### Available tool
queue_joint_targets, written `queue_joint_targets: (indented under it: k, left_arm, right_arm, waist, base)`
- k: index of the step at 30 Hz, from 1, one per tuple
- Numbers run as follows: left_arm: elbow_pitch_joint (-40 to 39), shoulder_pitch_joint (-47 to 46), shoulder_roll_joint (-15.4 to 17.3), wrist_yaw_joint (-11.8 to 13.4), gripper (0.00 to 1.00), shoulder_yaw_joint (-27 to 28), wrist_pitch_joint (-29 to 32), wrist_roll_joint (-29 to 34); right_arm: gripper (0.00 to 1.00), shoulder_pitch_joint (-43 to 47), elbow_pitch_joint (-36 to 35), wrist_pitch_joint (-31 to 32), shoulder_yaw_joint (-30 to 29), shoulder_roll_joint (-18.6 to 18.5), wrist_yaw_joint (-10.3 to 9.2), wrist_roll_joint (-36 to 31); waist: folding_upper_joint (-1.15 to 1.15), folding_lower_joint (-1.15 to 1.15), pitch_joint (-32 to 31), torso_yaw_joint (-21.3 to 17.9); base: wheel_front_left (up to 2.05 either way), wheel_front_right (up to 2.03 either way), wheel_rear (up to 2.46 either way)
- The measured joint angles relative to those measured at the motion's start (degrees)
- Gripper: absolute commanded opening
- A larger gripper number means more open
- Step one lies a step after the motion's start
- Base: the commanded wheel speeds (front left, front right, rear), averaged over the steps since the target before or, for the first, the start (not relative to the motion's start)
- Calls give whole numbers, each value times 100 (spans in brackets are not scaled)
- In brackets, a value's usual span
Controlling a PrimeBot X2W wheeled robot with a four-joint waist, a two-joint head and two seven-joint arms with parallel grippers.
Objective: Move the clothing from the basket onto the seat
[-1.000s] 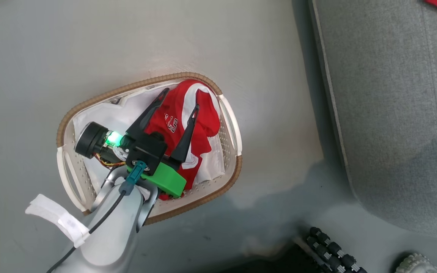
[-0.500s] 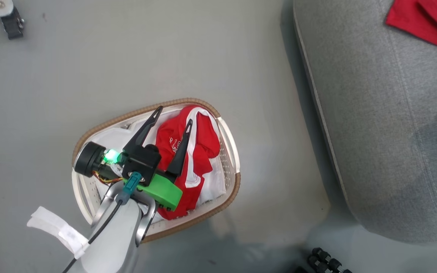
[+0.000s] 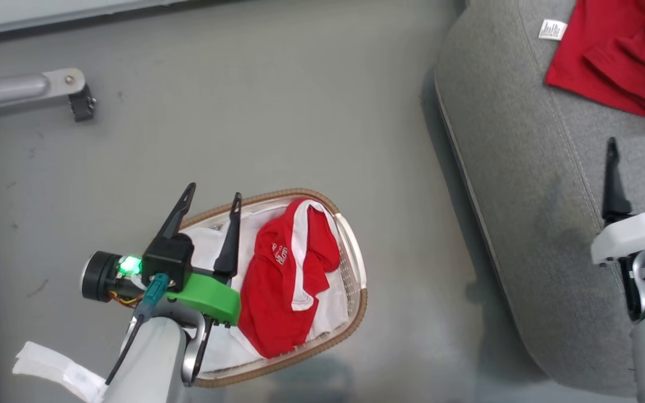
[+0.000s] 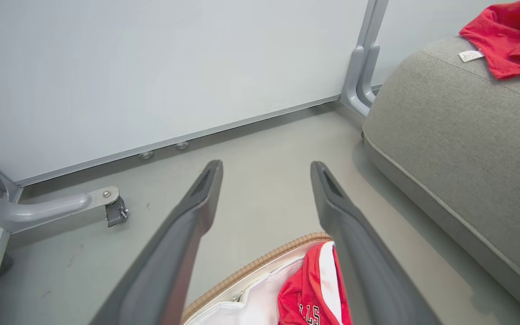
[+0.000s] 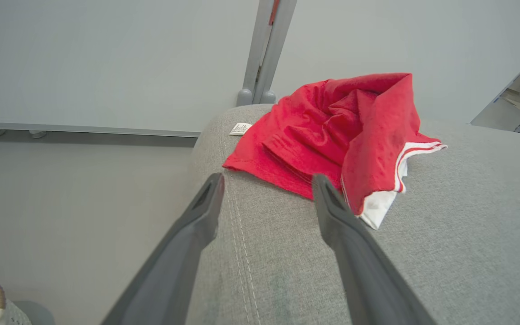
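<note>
Clothing (image 3: 277, 291) is in neither of my grippers right now. My left gripper (image 3: 214, 190) hangs with its two dark fingers spread wide and nothing between them. It is above the left part of the basket (image 3: 352, 263), pointing far, its tips reaching over the brown rim. Just right of those fingers, one red garment (image 4: 300, 293) with a broad white stripe and white lettering lies crumpled in the basket's right half, on top of a white liner sheet (image 3: 325, 313). The basket stands on the grey floor (image 3: 300, 112), left of the seat (image 3: 535, 196) and apart from it.

My right gripper (image 3: 637, 140) is equally wide open and empty, held over the seat, fingers pointing far. Beyond its tips, not touching them, a second red garment (image 3: 608, 61) lies bunched on the seat's far end. In the right wrist view, white stripes and white trim show at its right edge. A small white label (image 3: 552, 29) sits at that garment's left edge. Far left on the floor I see a grey metal leg (image 3: 26, 89) with a dark castor (image 3: 82, 106).
</note>
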Motion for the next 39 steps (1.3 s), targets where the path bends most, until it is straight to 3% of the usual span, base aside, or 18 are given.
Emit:
queue_joint_targets:
  k: [11,22,39]
  left_arm:
    - [-16,405,-134,105,100,716,0,-102]
    - [11,828,-196,101,100,1220,0,-123]
    - [52,1525,-213,105,100,1306,0,-465]
  right_arm:
    - [100,271,-235,0,845,316,0,325]
    - [100,714,-344,0,976,452,-1,389]
    - [100,1387,-219,0,1154,519,-1,494]
  waist:
    - [0,0,-548,367]
    - [0,0,-1087,563]
    - [0,0,-1939,707]
  base:
    - [0,0,0]
    - [0,0,0]
    - [0,0,0]
